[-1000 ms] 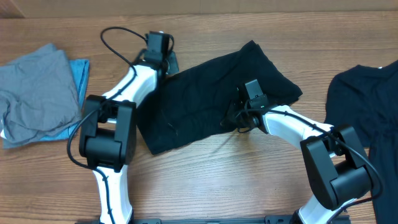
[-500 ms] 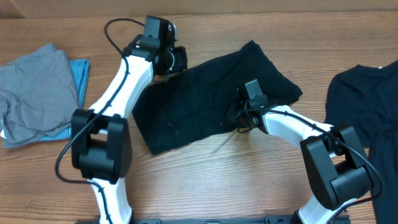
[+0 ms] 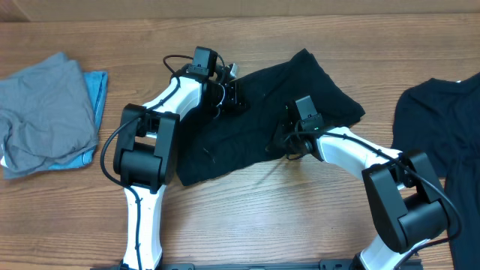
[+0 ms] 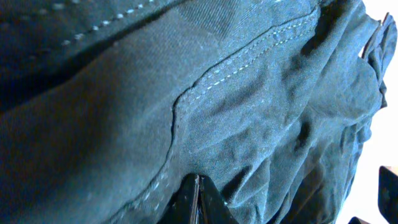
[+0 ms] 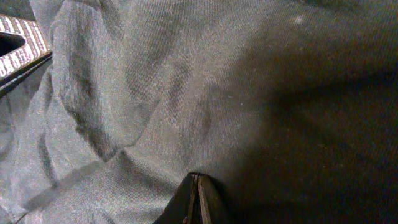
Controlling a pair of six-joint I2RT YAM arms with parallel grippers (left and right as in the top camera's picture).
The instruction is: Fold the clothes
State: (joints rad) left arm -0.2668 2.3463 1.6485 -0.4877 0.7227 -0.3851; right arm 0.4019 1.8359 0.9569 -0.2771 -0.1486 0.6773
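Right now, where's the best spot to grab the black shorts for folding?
Probably the near-left corner of the black shorts, coming down from above on the bare table side. That corner lies flat and free at the cloth's edge. The left gripper and right gripper are already on the upper and middle parts.

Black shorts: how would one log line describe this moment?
task: fold clothes | black shorts: rumpled on table | left gripper: shut on black shorts, far edge | right gripper: shut on black shorts, middle

Black shorts (image 3: 225, 154), grey cloth (image 3: 45, 112), blue cloth (image 3: 97, 86), brown table (image 3: 300, 225)
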